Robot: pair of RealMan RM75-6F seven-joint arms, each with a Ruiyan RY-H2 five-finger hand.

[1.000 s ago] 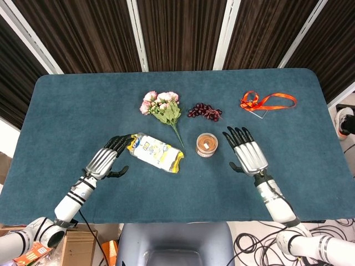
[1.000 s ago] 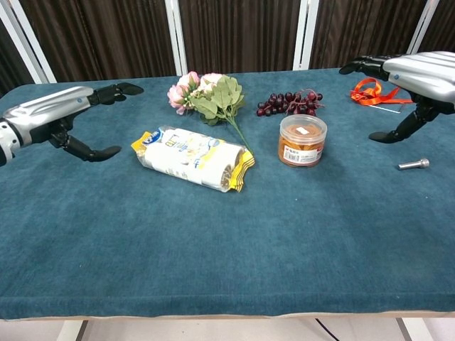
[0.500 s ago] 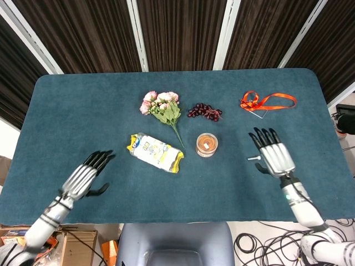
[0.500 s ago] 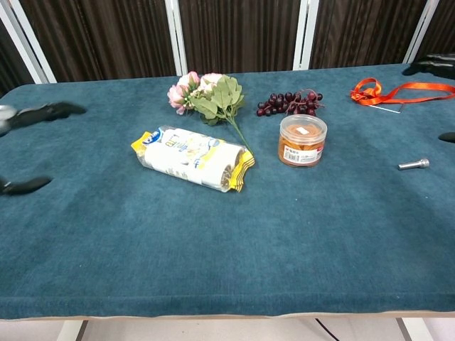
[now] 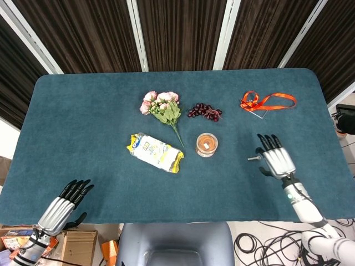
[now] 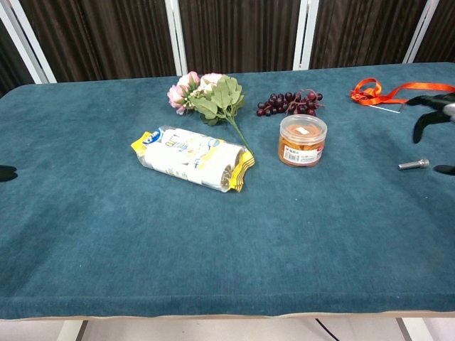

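My left hand hovers over the table's front left corner, fingers spread and holding nothing; only a dark fingertip of it shows in the chest view. My right hand is at the front right with fingers apart and empty, seen at the frame's edge in the chest view. A small metal cylinder lies just to its left on the cloth. A yellow-and-white packet lies mid-table, far from both hands.
A pink flower bouquet, dark grapes and a clear jar with orange contents sit centrally. An orange ribbon lies back right. The table has a teal cloth.
The left hand has drawn back toward the front edge. The left hand left the packet's side for the front left corner. The right hand moved right, away from the jar.
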